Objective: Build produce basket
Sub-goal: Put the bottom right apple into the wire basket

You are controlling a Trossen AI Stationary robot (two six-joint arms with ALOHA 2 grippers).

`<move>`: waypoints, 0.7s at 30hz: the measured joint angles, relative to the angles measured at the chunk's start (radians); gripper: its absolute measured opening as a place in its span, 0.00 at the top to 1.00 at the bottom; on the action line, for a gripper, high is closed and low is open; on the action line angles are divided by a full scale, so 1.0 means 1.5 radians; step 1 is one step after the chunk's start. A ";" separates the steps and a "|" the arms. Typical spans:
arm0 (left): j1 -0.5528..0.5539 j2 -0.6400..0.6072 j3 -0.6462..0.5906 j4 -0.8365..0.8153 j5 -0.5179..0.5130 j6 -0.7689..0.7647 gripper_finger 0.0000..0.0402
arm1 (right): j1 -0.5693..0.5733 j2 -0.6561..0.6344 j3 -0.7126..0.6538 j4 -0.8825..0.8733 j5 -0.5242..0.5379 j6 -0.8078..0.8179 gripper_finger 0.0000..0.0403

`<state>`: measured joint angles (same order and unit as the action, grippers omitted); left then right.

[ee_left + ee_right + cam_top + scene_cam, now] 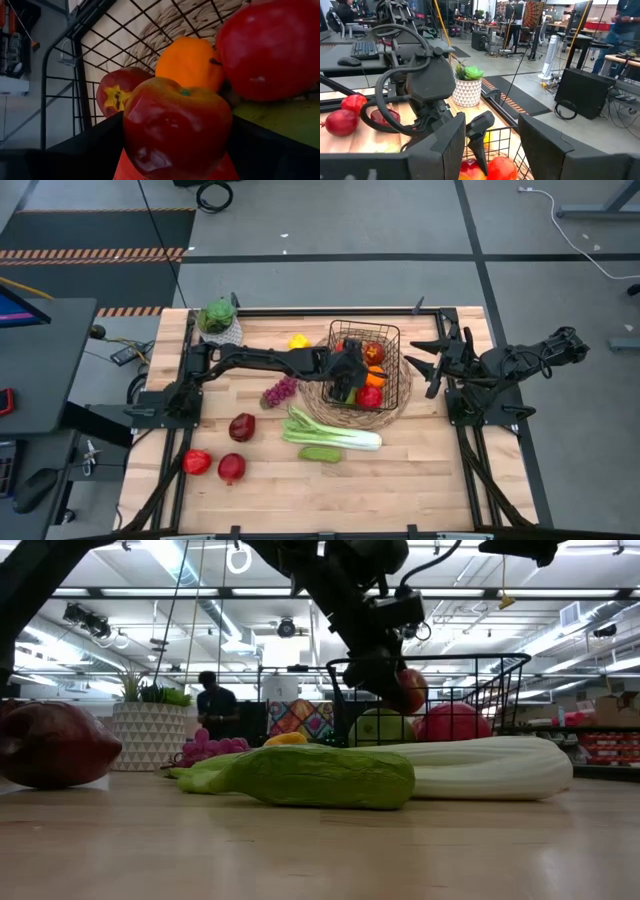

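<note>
High view: the left gripper [349, 370] reaches from the left side of the table into the black wire basket [393, 332], which sits on a round straw mat [312, 402] just right of the middle of the table. The left wrist view shows its jaws pinching a red apple [175, 127] and holding it just above the fruit already inside: an orange [191, 62], another apple [119, 90] against the wire wall, and a large red piece [272, 47] close beside it. In the low view the held apple hangs above the pile, not yet resting on it.

The step in hand looks like placing this apple. To do it well, the gripper should lower until the apple settles into the gap between the orange and the wall-side apple, then spread its jaws only enough to free it, and rise straight up so the fingers do not snag the wire or nudge the pile.

The right gripper [487, 145] waits at the right edge of the table just outside the basket, jaws spread and empty.

Still on the table, nearer and to the left: a leek [335, 432], a cucumber [320, 454], grapes [279, 390], a yellow pepper [298, 341] and three red fruits [231, 468]. A potted plant [218, 318] stands at the far left.
</note>
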<state>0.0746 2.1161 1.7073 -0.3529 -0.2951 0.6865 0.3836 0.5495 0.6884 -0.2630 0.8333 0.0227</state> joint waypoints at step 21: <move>-0.029 -0.002 0.000 0.016 -0.024 -0.067 0.22 | 0.000 0.000 0.000 0.000 0.000 0.000 0.53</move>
<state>0.0306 2.1136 1.7073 -0.3286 -0.3315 0.5854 0.3836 0.5495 0.6884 -0.2630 0.8333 0.0227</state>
